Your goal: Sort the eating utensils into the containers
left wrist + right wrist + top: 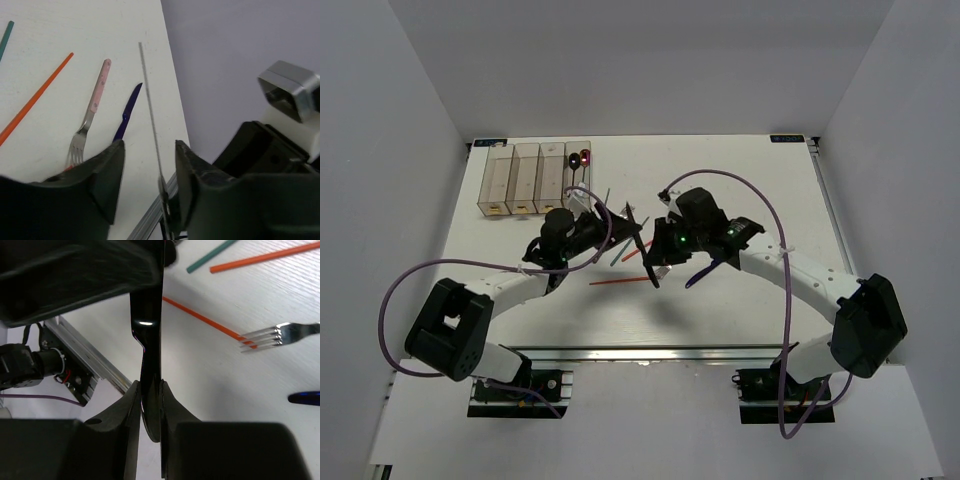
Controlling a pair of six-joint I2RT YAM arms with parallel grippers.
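Nearest me, my right end effector (149,390) is clenched on a slim black piece (150,340), held roughly level above the counter (750,190); I judge it is the one in hand for sorting. My left end effector (149,150) has its jaws apart with that same black piece (150,105) running between them. I see no grip on it.

Loose on the counter past them lie a pink-handled fork (100,85), a blue knife (129,105), orange chopsticks (200,317) and a green chopstick (5,40).

At the far left stand the bins (525,180). Only the rightmost holds anything I can make out: a black spoon (574,159) and a red spoon (585,155). I reckon the job is early, with most pieces left to sort.
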